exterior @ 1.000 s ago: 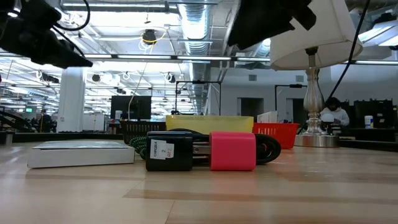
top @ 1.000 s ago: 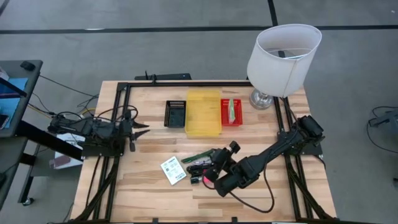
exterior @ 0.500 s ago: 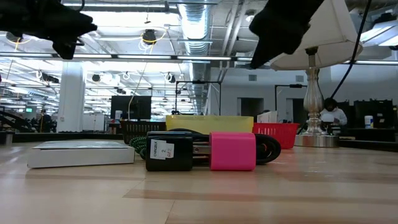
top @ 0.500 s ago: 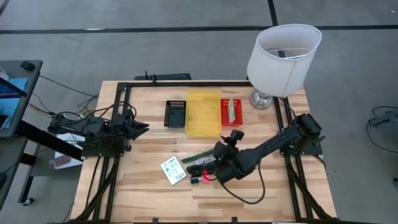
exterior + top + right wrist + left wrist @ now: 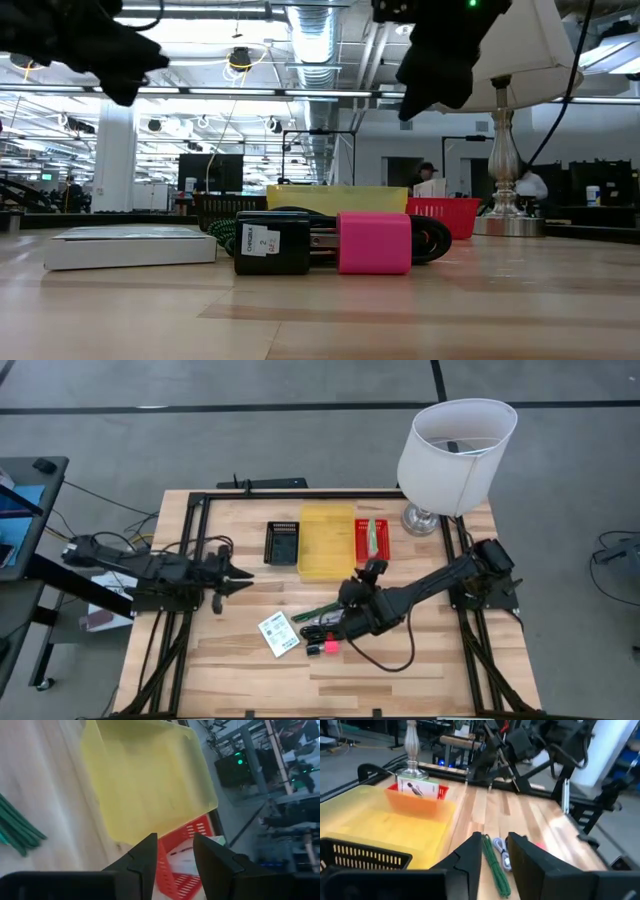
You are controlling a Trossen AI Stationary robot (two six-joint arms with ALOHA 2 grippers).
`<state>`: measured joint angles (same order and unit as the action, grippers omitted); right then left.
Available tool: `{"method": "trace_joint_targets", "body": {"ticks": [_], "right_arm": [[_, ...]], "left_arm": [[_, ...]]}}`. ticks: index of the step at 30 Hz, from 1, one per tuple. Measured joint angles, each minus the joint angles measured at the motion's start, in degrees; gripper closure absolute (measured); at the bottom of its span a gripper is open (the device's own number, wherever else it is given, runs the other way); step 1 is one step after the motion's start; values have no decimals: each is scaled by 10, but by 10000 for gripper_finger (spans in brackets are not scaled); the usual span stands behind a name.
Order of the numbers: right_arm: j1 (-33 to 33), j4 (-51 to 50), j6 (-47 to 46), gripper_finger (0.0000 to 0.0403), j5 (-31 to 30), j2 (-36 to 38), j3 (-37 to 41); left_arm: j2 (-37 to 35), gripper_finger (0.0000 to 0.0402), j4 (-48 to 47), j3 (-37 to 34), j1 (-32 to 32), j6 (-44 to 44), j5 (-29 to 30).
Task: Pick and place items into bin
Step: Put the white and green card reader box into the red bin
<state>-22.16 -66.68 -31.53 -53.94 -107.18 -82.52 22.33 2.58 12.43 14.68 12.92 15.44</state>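
Since the items point(image 5: 318, 632) are small and probably light, the stiff pink-red block point(image 5: 374, 242) is judged easiest to pinch across its flat sides. They lie at six o'clock from the yellow tray point(image 5: 327, 541). Both the right gripper point(image 5: 345, 622), above them, and the left gripper point(image 5: 240, 580) are seen parted, empty. The cord is largely hidden.

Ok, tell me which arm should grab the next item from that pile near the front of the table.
Right. The right gripper hovers over the pile of items, open. The left gripper sits farther off, beside the black bin, also open.
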Motion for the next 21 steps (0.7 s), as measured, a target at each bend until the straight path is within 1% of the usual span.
{"method": "trace_joint_targets", "body": {"ticks": [2,6,9,12,17,21], "right_arm": [[7,-17,5,282,-1,0,0],[18,-55,-17,282,0,0,0],[20,-73,-41,282,2,0,0],[18,-73,-44,282,29,0,0],[9,-77,-45,282,76,0,0],[-2,-77,-45,282,91,0,0]], "left_arm": [[41,293,18,6,0,-15,0],[117,256,10,43,0,-32,-1],[167,231,-41,76,1,-20,-22],[214,216,-109,121,1,21,-33],[283,210,-237,191,1,96,-60],[328,209,-285,221,1,144,-82]]}}
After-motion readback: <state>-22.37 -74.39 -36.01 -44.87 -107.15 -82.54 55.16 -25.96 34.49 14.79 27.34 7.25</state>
